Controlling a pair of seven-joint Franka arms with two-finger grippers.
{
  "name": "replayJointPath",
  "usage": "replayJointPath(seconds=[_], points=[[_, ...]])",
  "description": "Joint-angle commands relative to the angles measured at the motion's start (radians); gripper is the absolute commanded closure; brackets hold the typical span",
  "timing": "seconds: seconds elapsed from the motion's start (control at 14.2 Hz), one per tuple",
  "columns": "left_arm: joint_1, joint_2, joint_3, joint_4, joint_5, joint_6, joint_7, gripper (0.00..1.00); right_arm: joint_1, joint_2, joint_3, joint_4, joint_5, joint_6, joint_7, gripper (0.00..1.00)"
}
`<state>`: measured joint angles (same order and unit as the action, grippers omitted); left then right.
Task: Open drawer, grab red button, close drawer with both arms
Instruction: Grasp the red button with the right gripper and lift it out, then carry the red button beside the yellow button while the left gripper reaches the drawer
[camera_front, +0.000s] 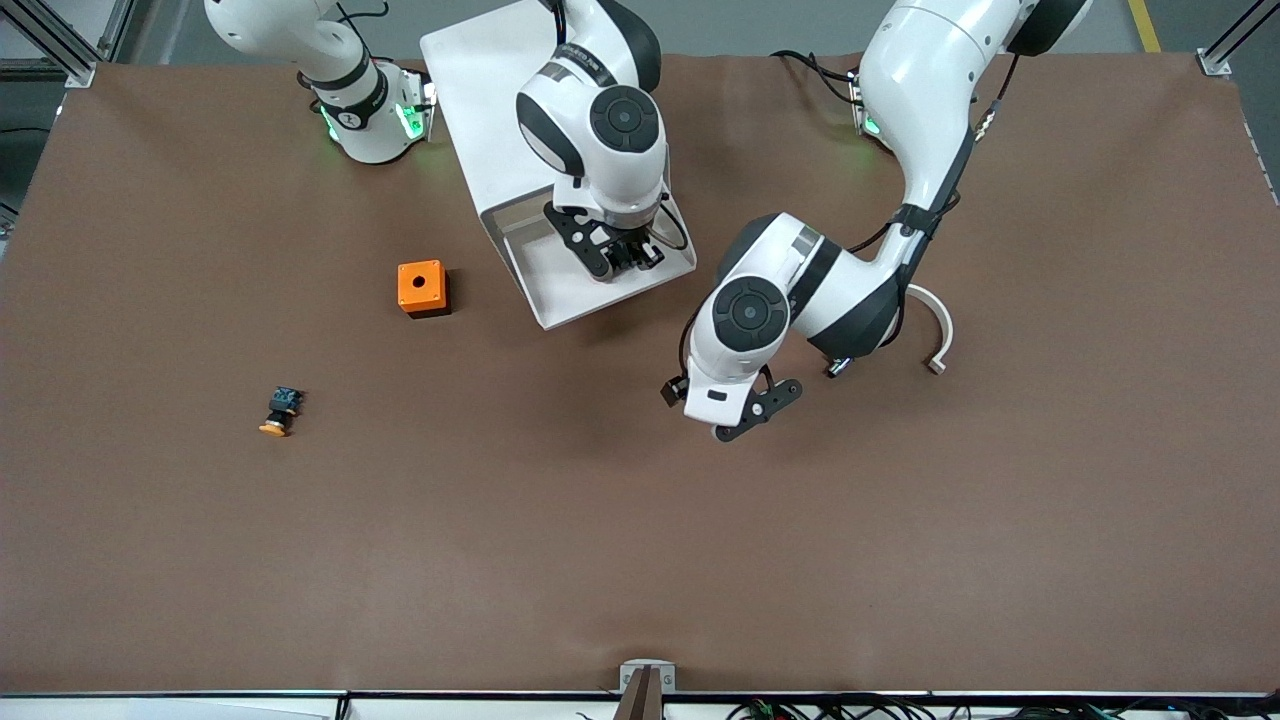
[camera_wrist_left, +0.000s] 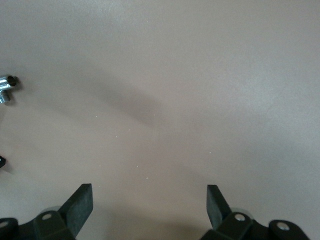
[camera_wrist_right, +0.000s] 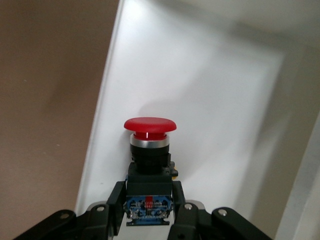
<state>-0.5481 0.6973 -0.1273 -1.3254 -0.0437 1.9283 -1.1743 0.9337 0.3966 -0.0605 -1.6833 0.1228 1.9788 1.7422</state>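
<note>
Over the one open drawer (camera_front: 560, 290), the right hand (camera_front: 628, 255) grips one red button (camera_wrist_right: 149, 150); the left hand (camera_front: 745, 415) hangs wide open and empty over the bench (camera_front: 900, 520).

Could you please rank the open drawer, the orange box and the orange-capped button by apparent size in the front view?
1. Drawer, by far the largest.
2. Orange box.
3. Orange-capped button, the smallest.
</note>
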Motion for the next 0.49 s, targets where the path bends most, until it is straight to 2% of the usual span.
replayJointPath(seconds=[0.0,0.14,0.28,0.42], points=[[-0.013,-0.033,-0.006,-0.044,0.024,0.015,-0.013,0.00,-0.080,-0.008,0.004,0.132,0.034,-0.140,-0.068,1.00],[-0.013,-0.032,-0.023,-0.044,0.022,0.012,-0.012,0.00,-0.166,-0.013,-0.001,0.212,0.096,-0.253,-0.227,1.00],[-0.015,-0.032,-0.029,-0.049,0.022,0.008,-0.011,0.00,-0.240,-0.031,-0.002,0.218,0.098,-0.314,-0.393,1.00],[-0.013,-0.032,-0.064,-0.054,0.022,0.006,-0.010,0.00,-0.317,-0.039,-0.005,0.212,0.089,-0.350,-0.554,1.00]])
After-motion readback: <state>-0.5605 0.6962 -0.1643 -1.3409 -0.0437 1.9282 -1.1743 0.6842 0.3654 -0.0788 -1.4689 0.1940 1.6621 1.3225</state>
